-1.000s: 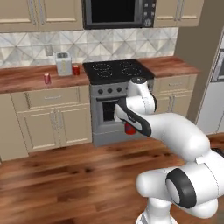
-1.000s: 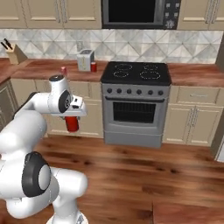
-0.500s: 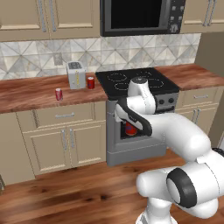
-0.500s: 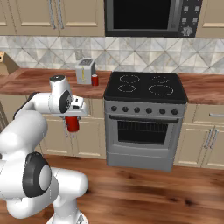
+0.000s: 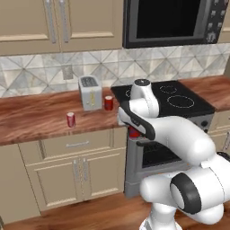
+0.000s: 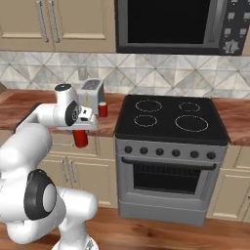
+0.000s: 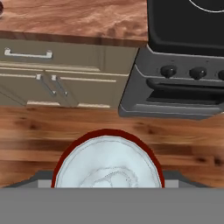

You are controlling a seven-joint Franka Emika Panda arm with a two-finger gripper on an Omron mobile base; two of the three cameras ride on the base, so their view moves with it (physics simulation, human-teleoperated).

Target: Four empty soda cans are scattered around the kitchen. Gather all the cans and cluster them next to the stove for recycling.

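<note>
My gripper point(image 5: 133, 126) is shut on a red soda can point(image 5: 134, 133), which hangs upright in the air in front of the counter edge, just left of the stove point(image 5: 179, 102). The right base view shows the gripper point(image 6: 81, 131) with the held can point(image 6: 80, 140) below the counter's rim. In the hand view its silvery top with a red rim point(image 7: 108, 165) is close up, above the wooden floor. A second red can point(image 5: 108, 103) stands by the toaster, close to the stove's left edge. Another red can point(image 5: 70, 119) stands further left on the counter.
A silver toaster point(image 5: 90, 93) stands against the tiled wall on the wooden counter point(image 5: 36, 117). A black microwave point(image 6: 171, 24) hangs above the stove's cooktop point(image 6: 171, 117). Drawers and cabinet doors point(image 7: 61, 74) lie below the counter, next to the oven front with knobs point(image 7: 183, 72).
The whole picture has shifted and grown: the base has driven closer to the counter and stove. The held can stays in the grip, the arm's pose unchanged.
</note>
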